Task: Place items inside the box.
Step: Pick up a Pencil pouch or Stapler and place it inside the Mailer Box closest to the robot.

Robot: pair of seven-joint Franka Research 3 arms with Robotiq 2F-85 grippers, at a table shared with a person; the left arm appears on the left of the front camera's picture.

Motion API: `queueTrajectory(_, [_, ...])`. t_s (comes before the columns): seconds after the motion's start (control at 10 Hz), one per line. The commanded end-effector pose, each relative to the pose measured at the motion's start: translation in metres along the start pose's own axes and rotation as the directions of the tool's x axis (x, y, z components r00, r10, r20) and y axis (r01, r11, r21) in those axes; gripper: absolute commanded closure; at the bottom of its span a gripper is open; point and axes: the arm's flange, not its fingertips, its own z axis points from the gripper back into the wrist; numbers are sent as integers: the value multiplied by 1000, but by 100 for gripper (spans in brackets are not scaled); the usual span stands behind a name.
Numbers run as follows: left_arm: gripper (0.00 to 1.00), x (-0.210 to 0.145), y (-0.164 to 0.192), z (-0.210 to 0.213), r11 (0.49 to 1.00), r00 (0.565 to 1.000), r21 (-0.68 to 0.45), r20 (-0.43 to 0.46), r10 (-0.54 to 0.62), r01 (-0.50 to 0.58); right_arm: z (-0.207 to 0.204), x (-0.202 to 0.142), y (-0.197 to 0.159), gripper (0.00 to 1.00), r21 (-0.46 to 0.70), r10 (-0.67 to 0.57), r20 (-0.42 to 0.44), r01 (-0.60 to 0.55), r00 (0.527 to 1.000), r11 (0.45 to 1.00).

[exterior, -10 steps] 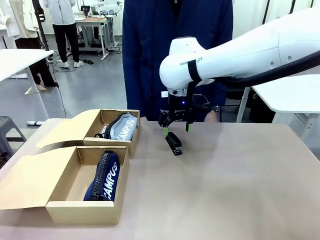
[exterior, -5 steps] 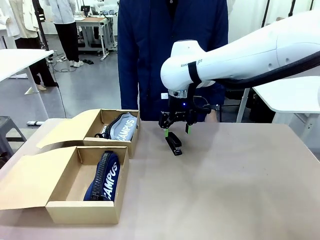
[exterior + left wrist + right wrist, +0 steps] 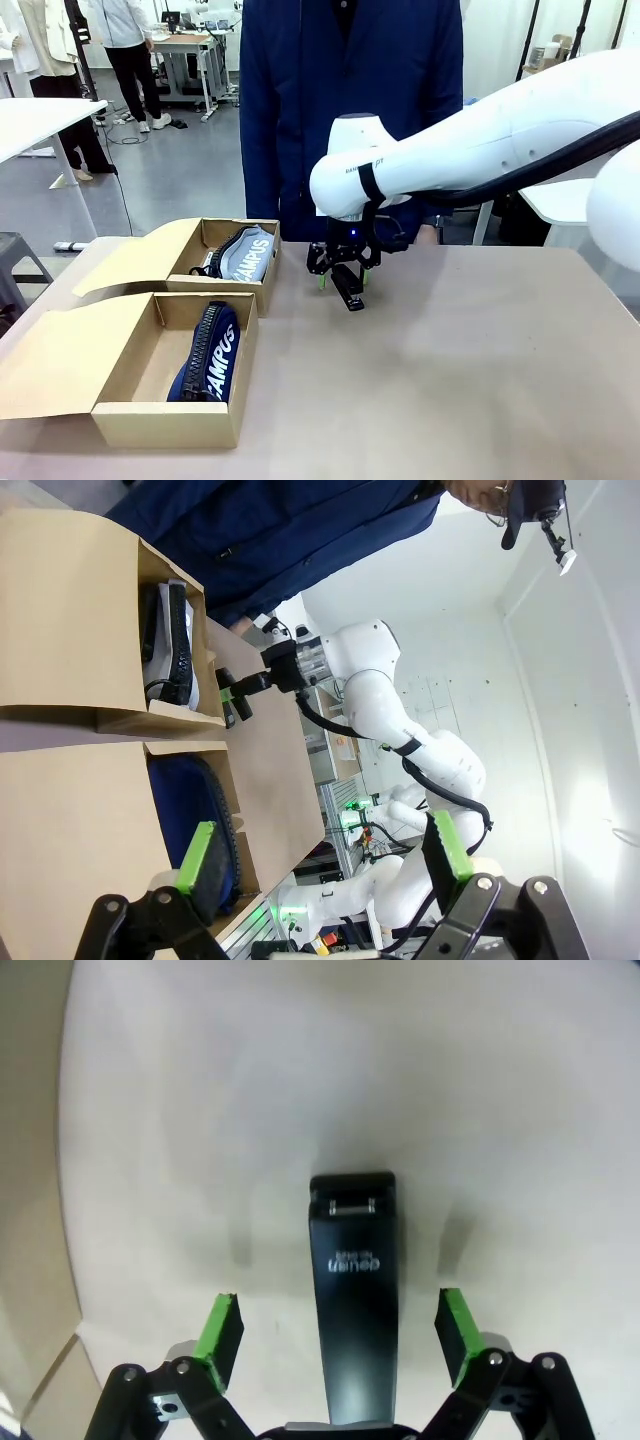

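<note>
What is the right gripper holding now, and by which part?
Nothing yet. The right gripper is open, with the small black stapler lying on the table between its pads.

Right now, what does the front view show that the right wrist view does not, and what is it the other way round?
Front view: the nearer box with the navy pouch inside, the farther box with the grey pouch inside, and a person in a dark blue coat behind the table.
Right wrist view: small print on top of the black stapler, and a gap between it and each of the green pads.
Both: the black stapler lying on the table, the open right gripper astride it.
</note>
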Motion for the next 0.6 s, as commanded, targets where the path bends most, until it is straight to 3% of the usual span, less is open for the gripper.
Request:
queueTrajectory(0.0, [0, -1, -1, 0, 1000, 1000, -19, 12, -20, 20, 2, 3, -1, 0, -80, -37, 52, 41, 998, 996])
queueTrajectory(0.1, [0, -1, -1, 0, 1000, 1000, -19, 12, -20, 20, 5, 1, 0, 58, -83, -12, 62, 17, 998, 996])
queueTrajectory(0.2, [0, -1, -1, 0, 1000, 1000, -19, 12, -20, 20, 5, 1, 1, 59, -93, -21, 56, 26, 998, 995])
queueTrajectory(0.3, [0, -1, -1, 0, 1000, 1000, -19, 12, -20, 20, 4, 2, 2, 100, -94, -16, 44, 20, 999, 995])
queueTrajectory(0.4, [0, -1, -1, 0, 1000, 1000, -19, 12, -20, 20, 2, 3, 3, 65, -102, -17, 42, 21, 999, 995])
queueTrajectory(0.5, [0, -1, -1, 0, 1000, 1000, -19, 12, -20, 20, 0, 4, 3, 100, -106, -17, 37, 20, 999, 994])
